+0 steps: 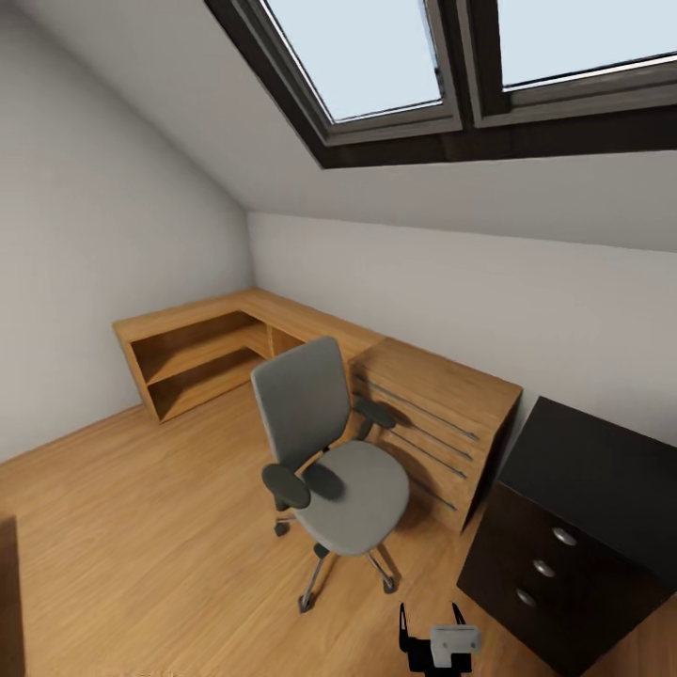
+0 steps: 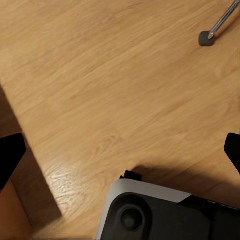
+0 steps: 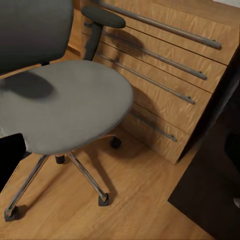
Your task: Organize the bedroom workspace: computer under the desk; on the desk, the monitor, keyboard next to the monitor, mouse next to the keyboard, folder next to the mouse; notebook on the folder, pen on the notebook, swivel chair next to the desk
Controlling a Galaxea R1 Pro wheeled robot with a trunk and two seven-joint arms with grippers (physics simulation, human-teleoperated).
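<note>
The grey swivel chair (image 1: 331,451) stands mid-floor, its seat (image 3: 65,105) bare. To its right is the black desk (image 1: 602,470) with silver-knobbed drawers; the visible part of its top carries nothing. My right gripper (image 1: 432,632) hovers open low in front of the chair, aimed at the seat, and appears in its wrist view (image 3: 120,150) with a black fingertip (image 3: 10,160) at the edge. My left gripper (image 2: 120,150) is open over bare floor, with one chair caster (image 2: 206,38) ahead of it. The computer, monitor, keyboard, mouse, folder, notebook and pen are out of view.
A light-wood drawer cabinet (image 1: 437,414) stands between chair and desk, joined to a low L-shaped wooden shelf (image 1: 202,348) along the walls. Wood floor (image 1: 141,527) spreads left of the chair. The robot's base (image 2: 165,215) lies under the left gripper. A sloped ceiling with skylights hangs overhead.
</note>
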